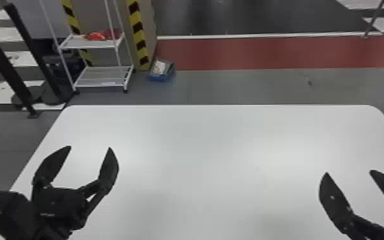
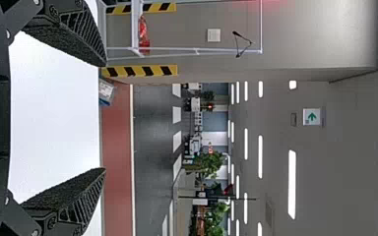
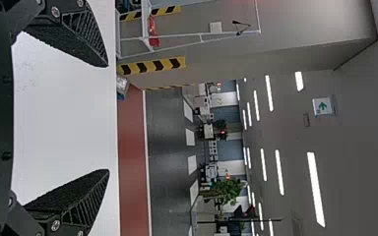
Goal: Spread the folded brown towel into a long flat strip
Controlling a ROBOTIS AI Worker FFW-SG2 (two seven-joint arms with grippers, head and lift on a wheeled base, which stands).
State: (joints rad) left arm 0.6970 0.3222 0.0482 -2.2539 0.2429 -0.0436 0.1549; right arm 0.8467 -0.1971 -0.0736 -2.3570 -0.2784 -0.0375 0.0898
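Observation:
Over the left part of the white table (image 1: 201,143), my left gripper (image 1: 90,147) stands open with nothing between its fingers. My right gripper (image 1: 348,171) is over the table's right side in the head view, likewise open and holding nothing. In the left wrist view the two fingers of the left gripper (image 2: 105,117) are spread wide, with white tabletop behind them. The right wrist view has the right gripper (image 3: 109,118) spread just as wide in front of the tabletop. No brown towel can be made out on the table.
Beyond the table's far edge stand a white wire rack (image 1: 99,76) with red items on its upper shelf and a blue bin (image 1: 161,70) on the floor. Black posts (image 1: 35,48) rise at the far left.

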